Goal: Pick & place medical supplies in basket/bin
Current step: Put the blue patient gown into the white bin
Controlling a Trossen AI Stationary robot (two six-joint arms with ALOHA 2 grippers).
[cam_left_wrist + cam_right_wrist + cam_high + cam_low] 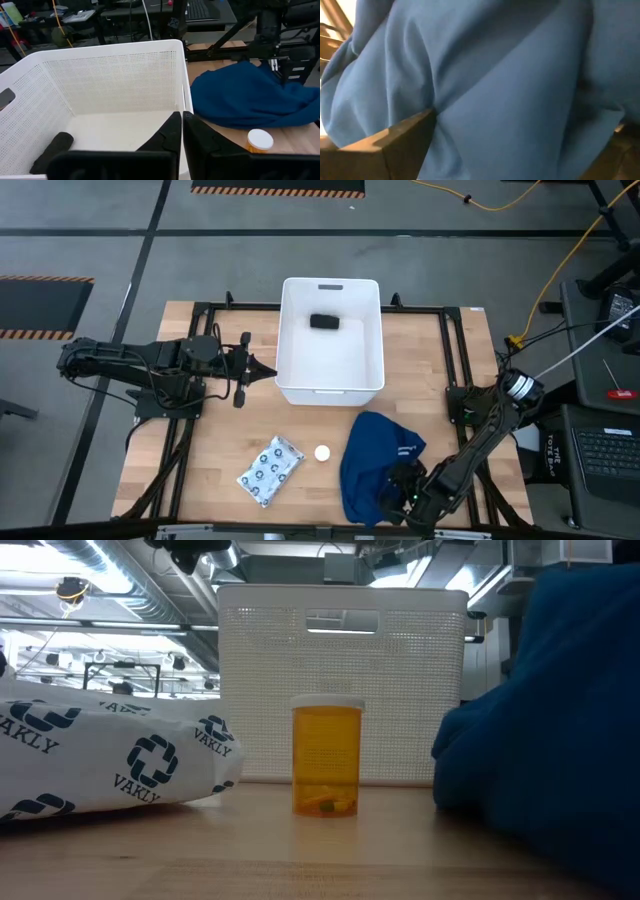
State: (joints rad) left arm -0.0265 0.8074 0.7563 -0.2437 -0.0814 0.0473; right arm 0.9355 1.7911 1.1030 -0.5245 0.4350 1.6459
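Note:
The white bin (331, 385) stands at the table's middle far side with the small black block (325, 321) lying on its floor. In front of it the dark blue garment (372, 460) lies in a heap on the table. The white-capped amber bottle (326, 758) stands upright beside it, and the white packet with blue rings (270, 470) lies flat to the left. My right gripper (393, 488) is open and low over the garment's near part, which fills its wrist view (510, 75). My left gripper (268, 370) is shut, raised beside the bin's left wall. My right gripper has its open fingers (395, 145) slanting down from the table's near right, right at the garment's folds (470, 115). Whether they touch the cloth I cannot tell. The garment lies slack on the table.
Black frame rails (455, 350) run along the table's sides and far edge. Bare wood lies between the bin and the near items. Cables and a keyboard (605, 455) sit off the table's right side.

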